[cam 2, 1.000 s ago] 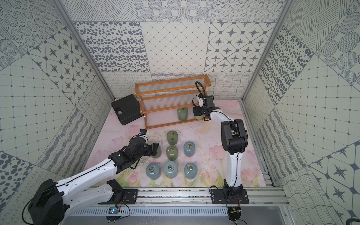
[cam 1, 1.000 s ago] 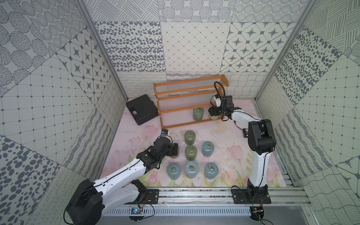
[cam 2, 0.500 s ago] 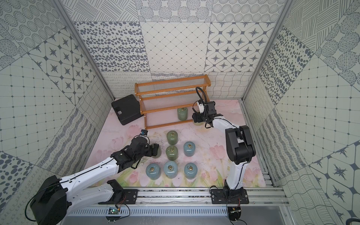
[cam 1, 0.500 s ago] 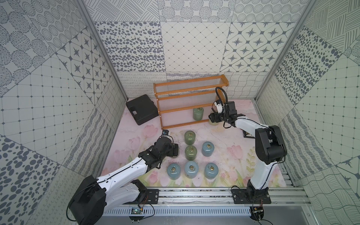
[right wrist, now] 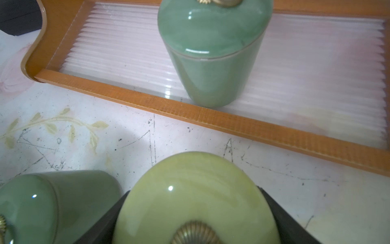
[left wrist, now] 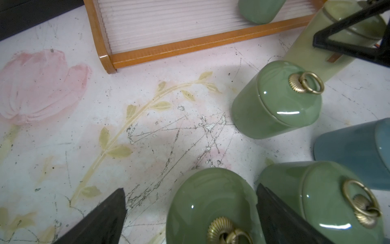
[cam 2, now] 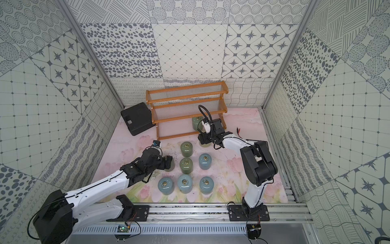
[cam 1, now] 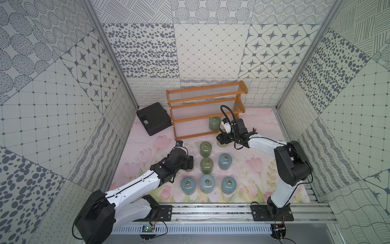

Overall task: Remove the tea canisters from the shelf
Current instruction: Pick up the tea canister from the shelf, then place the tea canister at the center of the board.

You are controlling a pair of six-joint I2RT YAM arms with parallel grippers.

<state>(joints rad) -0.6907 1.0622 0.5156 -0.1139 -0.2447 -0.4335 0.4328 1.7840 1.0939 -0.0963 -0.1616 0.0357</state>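
Right gripper pinches the pale yellow canister just in front of the shelf, right of centre in both top views. Left gripper stands spread wide, a sage green canister between its fingers. Another green canister sits on the lowest tier. Six other canisters stand on the table, mid-frame.

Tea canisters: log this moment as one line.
right end effector: shut on pale yellow canister, in front of shelf | left end effector: open around sage canister on table | shelf: one green canister on bottom tier
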